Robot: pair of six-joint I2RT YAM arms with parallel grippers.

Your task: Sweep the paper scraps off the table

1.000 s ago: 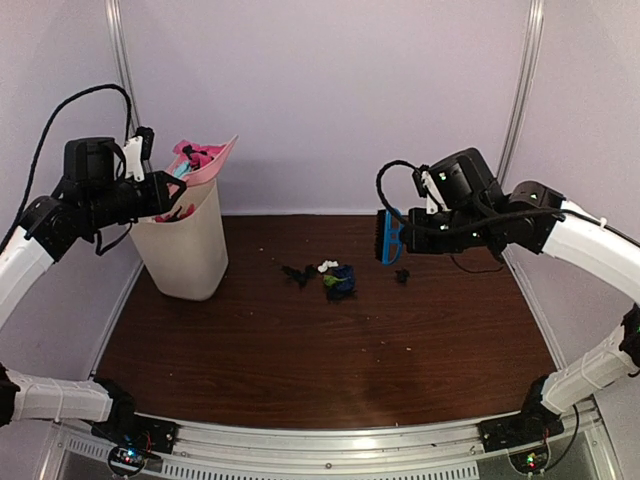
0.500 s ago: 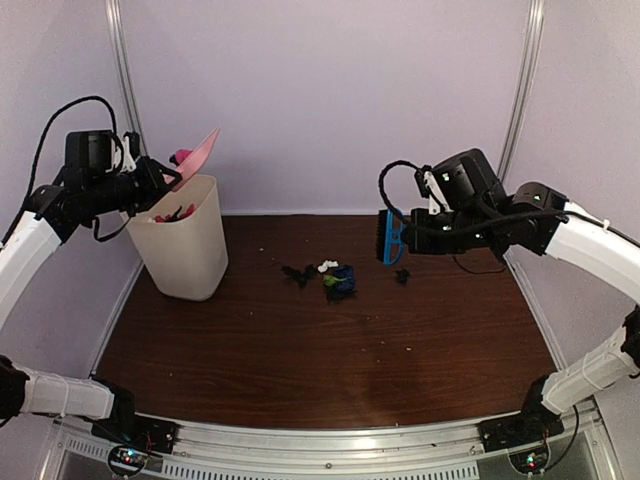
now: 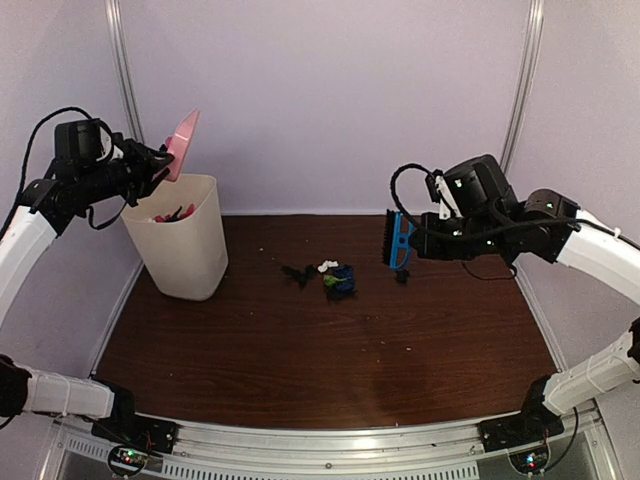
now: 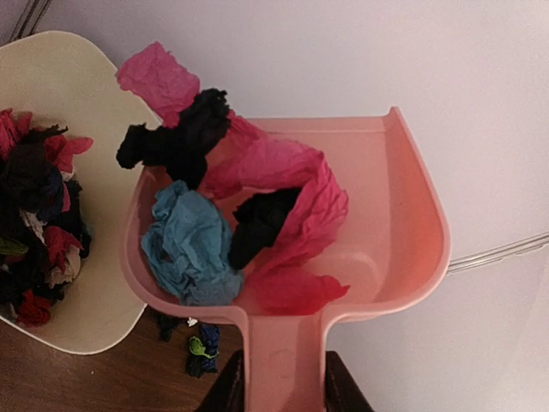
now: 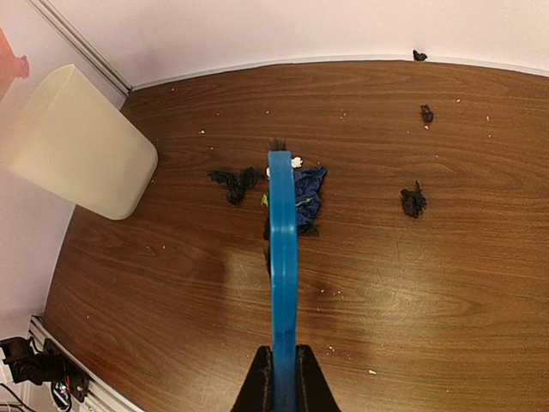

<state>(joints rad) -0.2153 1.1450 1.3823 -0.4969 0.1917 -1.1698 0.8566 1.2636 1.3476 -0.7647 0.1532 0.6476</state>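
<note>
So that its paper scraps (image 4: 193, 245) slide into the bin (image 3: 185, 245), my left gripper (image 4: 283, 393) pinches the pink dustpan (image 4: 390, 223) above it, my right gripper (image 5: 281, 378) clamping the blue brush (image 5: 281, 223) over others on the table (image 3: 300, 360).

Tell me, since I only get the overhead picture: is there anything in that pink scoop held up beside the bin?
Observer: Yes. The left wrist camera shows the pink dustpan holding crumpled paper scraps in pink, black and light blue. The left gripper is shut on its handle.
Visitor: Is the middle pile all that lies on the table?
Observer: No. The right wrist camera shows two small black scraps near the back wall, which your view does not show. A third lies apart to the right of the pile.
</note>
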